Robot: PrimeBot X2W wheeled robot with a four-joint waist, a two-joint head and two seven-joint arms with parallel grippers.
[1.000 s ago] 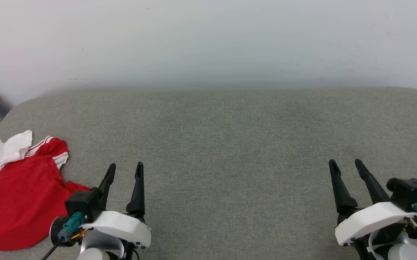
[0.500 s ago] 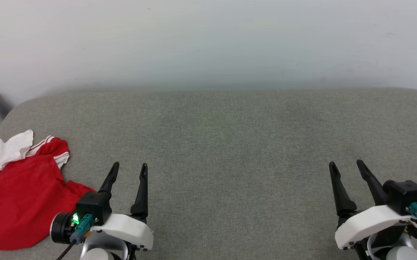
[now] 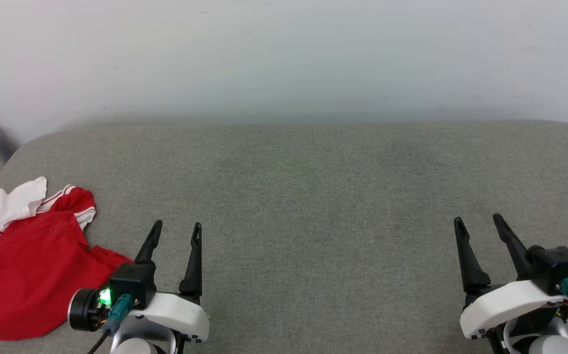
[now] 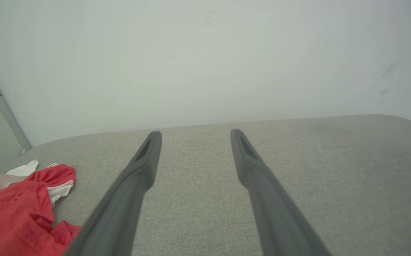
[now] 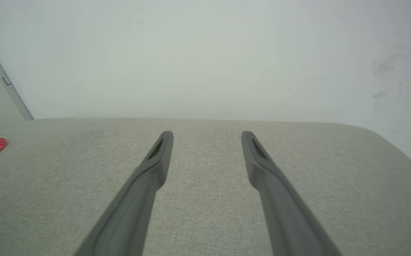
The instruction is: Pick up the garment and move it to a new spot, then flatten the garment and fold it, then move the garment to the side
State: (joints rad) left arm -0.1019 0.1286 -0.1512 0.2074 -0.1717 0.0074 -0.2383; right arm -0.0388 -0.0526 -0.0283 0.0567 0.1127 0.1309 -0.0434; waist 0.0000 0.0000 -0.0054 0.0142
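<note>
While left hand (image 3: 177,225) gapes beside it, garment (image 3: 28,280) lies crumpled on cushion (image 3: 313,196).

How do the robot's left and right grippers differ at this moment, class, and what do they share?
Place: the left gripper sits close beside the crumpled red garment, while the right gripper is far from it, over bare grey cushion.
Light: a green light glows by the left gripper's wrist; none is visible by the right gripper's.
Shared: both are open, hold nothing and point towards the wall.

White shells (image 3: 178,312), black fingers (image 3: 193,260) on left tool (image 3: 177,224) and right tool (image 3: 477,218).
</note>
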